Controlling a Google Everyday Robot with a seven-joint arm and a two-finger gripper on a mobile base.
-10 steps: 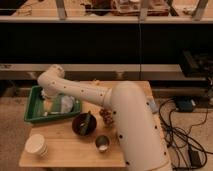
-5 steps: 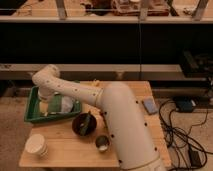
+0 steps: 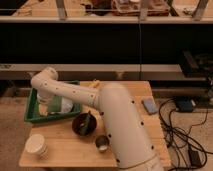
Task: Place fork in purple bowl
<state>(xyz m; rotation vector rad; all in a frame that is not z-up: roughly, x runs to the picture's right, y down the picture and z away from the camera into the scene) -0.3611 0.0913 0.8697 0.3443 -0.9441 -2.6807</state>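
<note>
The purple bowl (image 3: 83, 124) stands on the wooden table in front of the green tray. A slim dark green utensil leans inside the bowl against its right rim. My arm stretches from the lower right up across the table, bends at the far left and points down. My gripper (image 3: 49, 102) hangs over the left part of the green tray, left of and behind the bowl, and is partly merged with pale items there.
The green tray (image 3: 34, 117) at the left holds whitish items. A small metal cup (image 3: 102, 143) stands in front of the bowl. A pale cup (image 3: 36, 145) is at the front left. A blue-grey object (image 3: 149, 105) lies at the right edge, with cables on the floor beyond.
The arm's bend has swung a little to the left and down over the tray. The bowl, the utensil in it and the cups have not moved.
</note>
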